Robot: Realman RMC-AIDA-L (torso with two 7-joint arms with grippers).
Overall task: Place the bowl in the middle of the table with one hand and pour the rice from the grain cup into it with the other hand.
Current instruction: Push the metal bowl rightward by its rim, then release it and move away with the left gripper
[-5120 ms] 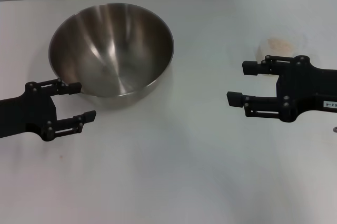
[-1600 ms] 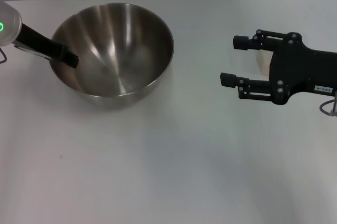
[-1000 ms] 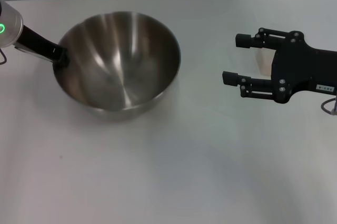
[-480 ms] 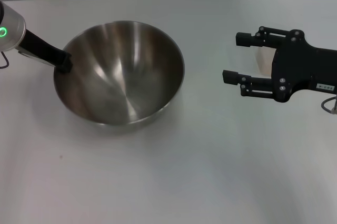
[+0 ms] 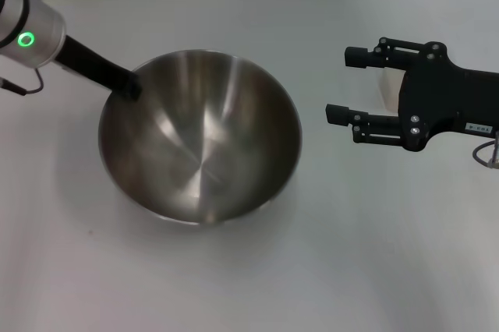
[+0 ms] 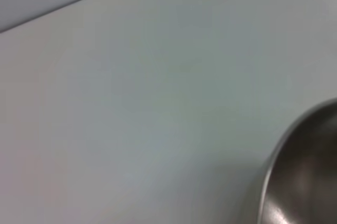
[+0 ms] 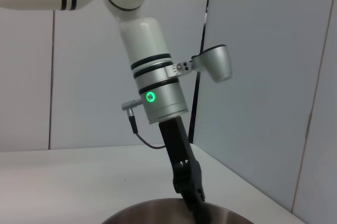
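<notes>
- The stainless-steel bowl now sits left of centre in the head view; half a second ago it lay higher and further left, so it has slid toward the middle of the white table.
- The left gripper meets the bowl's upper-left rim, with its arm running off to the upper-left corner. It appears clamped on the rim, since the bowl has travelled with it, though the fingertips themselves are hidden behind the metal.
- Judged from this, the placing step is well under way but not finished; the bowl still seems short of centre, and the pour has not begun.
- The right gripper hovers at right of frame, its two fingers spread apart and holding nothing; it has barely moved over the last second.
- Just behind its fingers, a pale translucent shape, likely the grain cup, is mostly hidden by the gripper. No rice can be made out.
- The right wrist view shows, as the head view does, the left arm's green status light and the black gripper reaching down onto the bowl's rim at bottom of frame.
- The left wrist view offers only blurred table and a curve of bowl rim at lower right.
</notes>
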